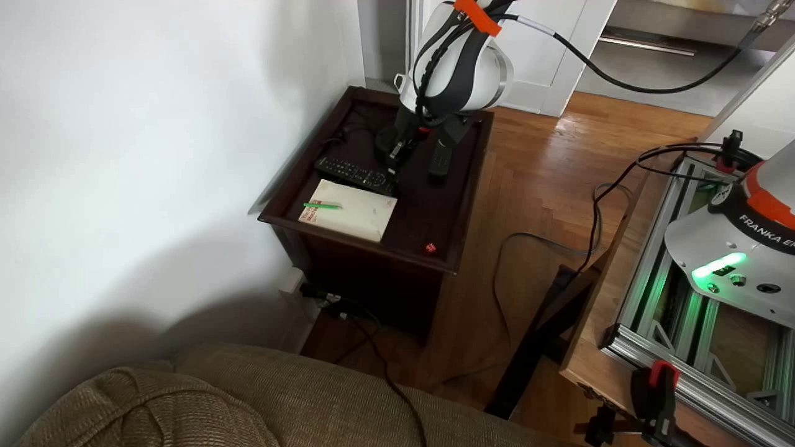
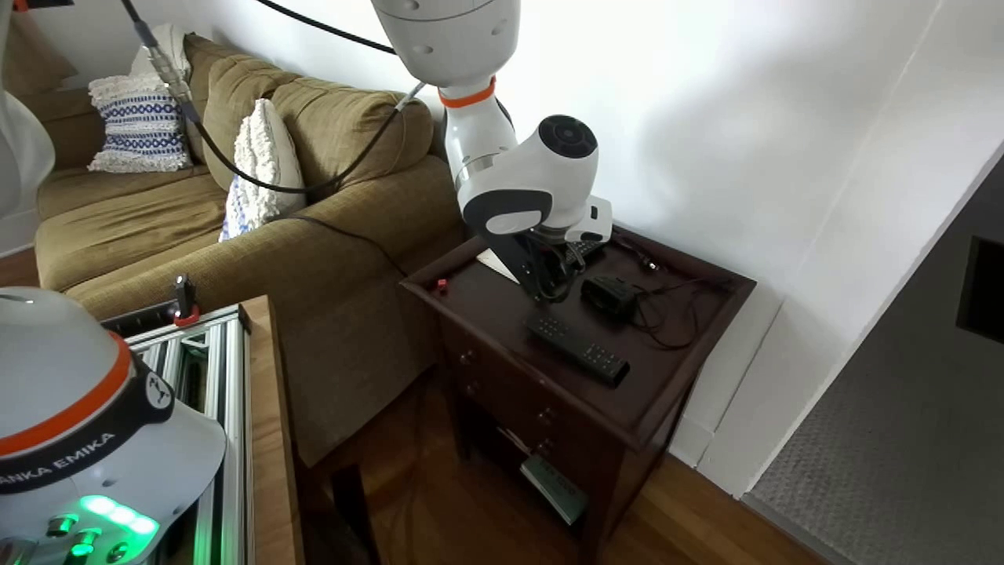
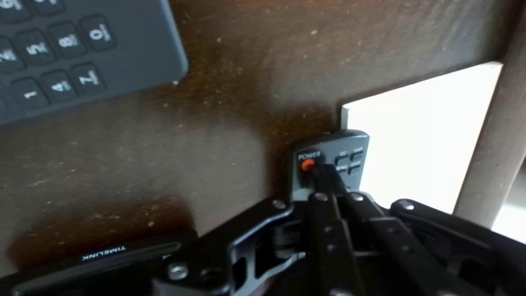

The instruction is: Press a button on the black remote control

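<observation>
Exterior views, sofa (image 2: 329,259): brown, seen in both; in an exterior view it stands between 9 and 10 o'clock from the table (image 2: 651,377).
Table: dark red-brown wood with a raised rim.
Robot arm (image 2: 490,145): white, slanting down over the table from 11 o'clock in an exterior view.
End effector (image 3: 326,168): two black fingers lying together side by side, gripping nothing that shows.
Pale booklet (image 1: 351,217): flat on the table; in the wrist view, between 2 and 3 o'clock from the fingertips.
Black remote control (image 1: 354,176): under the fingertips in the wrist view, one end showing past them toward 12 o'clock, the rest hidden by the fingers; in an exterior view it runs beside the booklet, reaching away from the end effector toward 9 o'clock.
Second remote (image 3: 82,53): keys up, well apart from the fingertips at 10 o'clock in the wrist view.
Green stick (image 1: 323,205): lying on the booklet.
Red cube (image 1: 430,248): near 5 o'clock on the table in an exterior view.
POWER button (image 3: 307,165): red-orange, just beside the fingertips at 9 o'clock in the wrist view; whether they touch it, I cannot tell.
</observation>
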Available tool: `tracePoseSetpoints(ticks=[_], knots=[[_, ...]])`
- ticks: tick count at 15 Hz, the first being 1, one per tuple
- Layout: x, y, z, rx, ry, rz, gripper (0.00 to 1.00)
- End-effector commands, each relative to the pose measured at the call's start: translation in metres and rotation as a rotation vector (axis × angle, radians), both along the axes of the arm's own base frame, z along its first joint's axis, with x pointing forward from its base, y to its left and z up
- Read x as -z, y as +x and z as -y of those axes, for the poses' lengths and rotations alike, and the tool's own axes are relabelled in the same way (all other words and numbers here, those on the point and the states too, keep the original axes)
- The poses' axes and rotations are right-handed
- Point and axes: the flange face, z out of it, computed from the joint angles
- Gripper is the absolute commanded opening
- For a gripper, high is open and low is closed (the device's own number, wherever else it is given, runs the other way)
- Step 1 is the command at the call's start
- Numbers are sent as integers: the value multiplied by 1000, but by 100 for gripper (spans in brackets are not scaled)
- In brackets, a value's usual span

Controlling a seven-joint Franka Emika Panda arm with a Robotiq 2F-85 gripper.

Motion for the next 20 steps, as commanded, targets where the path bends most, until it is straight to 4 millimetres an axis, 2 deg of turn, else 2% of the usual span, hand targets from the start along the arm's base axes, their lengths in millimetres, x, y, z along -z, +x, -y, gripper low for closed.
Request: tracePoseSetpoints(ticks=[1, 4, 7, 13, 17, 18, 20], knots=[[25, -4, -1, 6, 49, -27, 0], [26, -5, 2, 18, 64, -28, 0], [8, -7, 5, 26, 55, -9, 0], [-54, -41, -6, 10, -27, 18, 0], [-95, -69, -3, 49, -115, 41, 0], [-104, -78, -1, 72, -138, 46, 26], [-118, -97, 2, 107, -167, 48, 34]])
